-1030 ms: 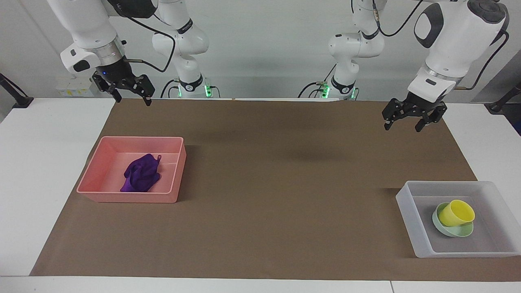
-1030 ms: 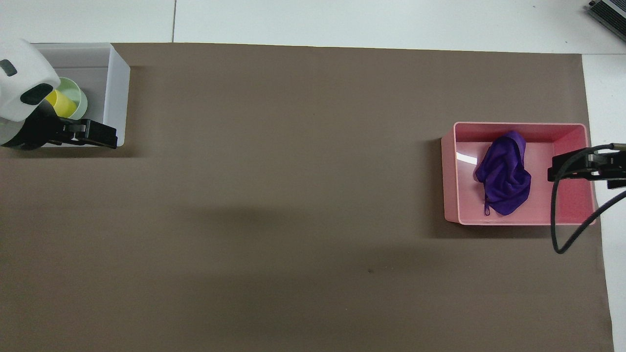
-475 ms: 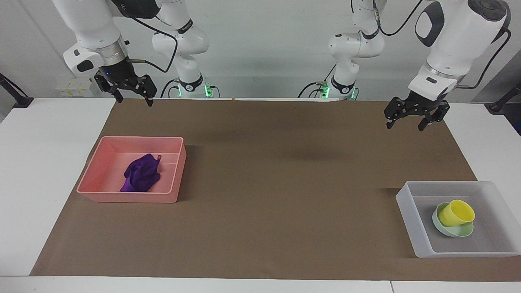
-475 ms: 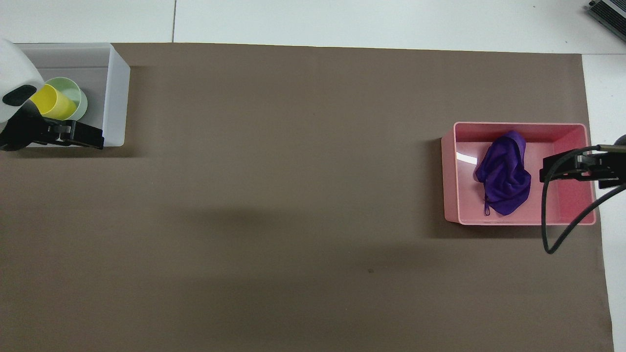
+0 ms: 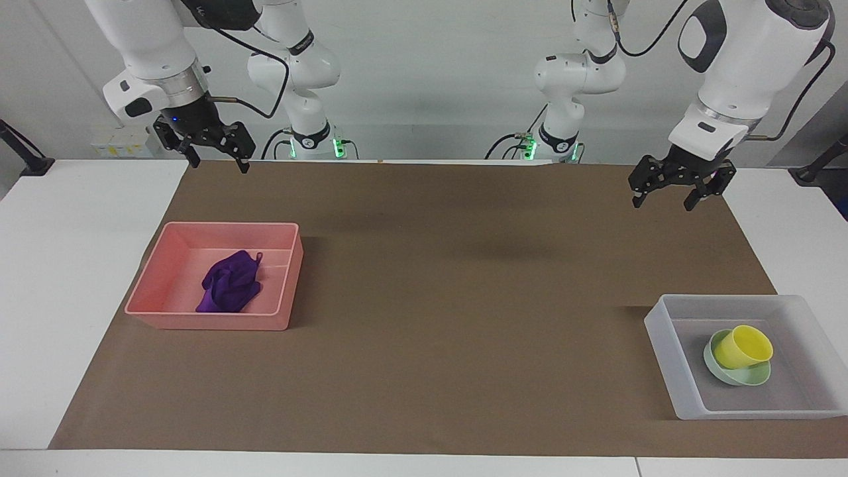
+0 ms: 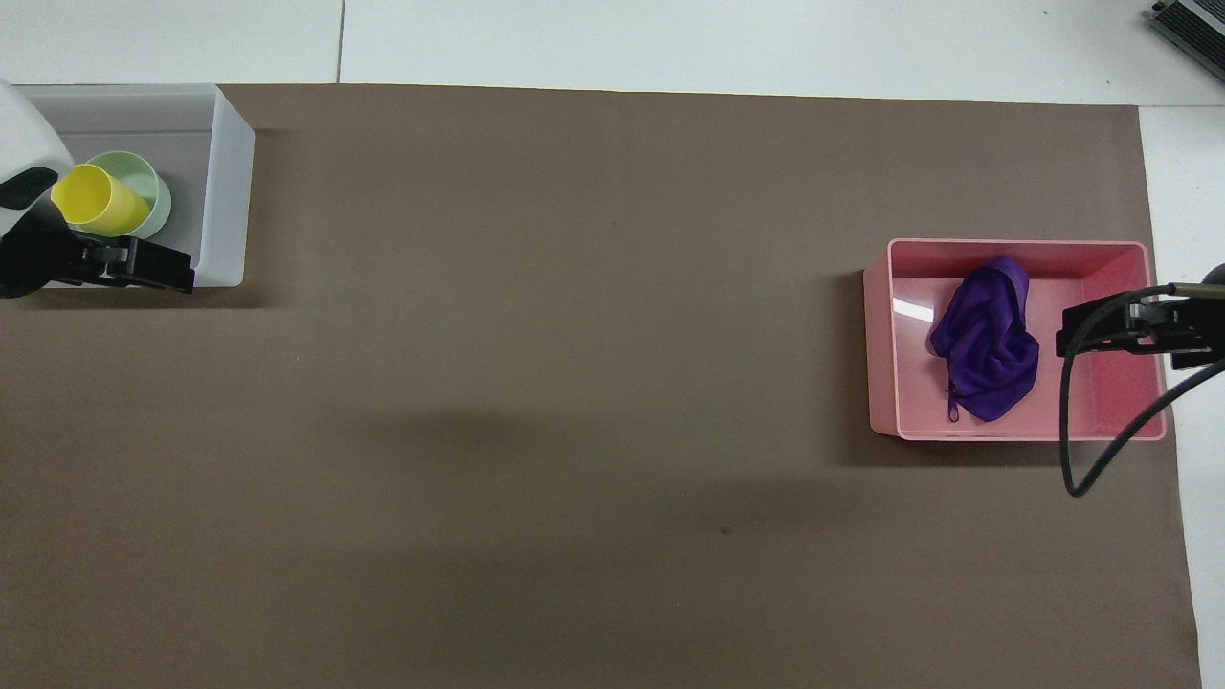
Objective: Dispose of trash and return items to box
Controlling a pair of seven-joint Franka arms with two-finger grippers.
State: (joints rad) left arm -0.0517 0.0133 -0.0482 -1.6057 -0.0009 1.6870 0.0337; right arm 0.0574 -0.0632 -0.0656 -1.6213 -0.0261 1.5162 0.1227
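The purple cloth (image 5: 229, 288) is lying bunched in soft folds on the floor of the pink bin (image 5: 152, 283), toward the right arm's end of the worktop (image 5: 79, 265), so the trash appears to be disposed of. At the left arm's end, the yellow cup (image 5: 742, 346) is resting tilted inside the mint-green bowl (image 5: 725, 375), and both are sitting in the translucent box (image 5: 666, 338). Judging from this, nothing is left to move, and the task looks finished.

The cloth is looking limp and matte, with a small loop at one corner. The cup and bowl are showing smooth, hard plastic with round rims. Both bins are rectangular with low walls, the box frosted and whitish, the pink one opaque. A brown paper mat (image 5: 424, 298) is covering the worktop between them.

The left tool (image 5: 670, 192) is hanging open and empty over the mat. The right tool (image 5: 213, 154) is hanging open and empty above the mat's edge.
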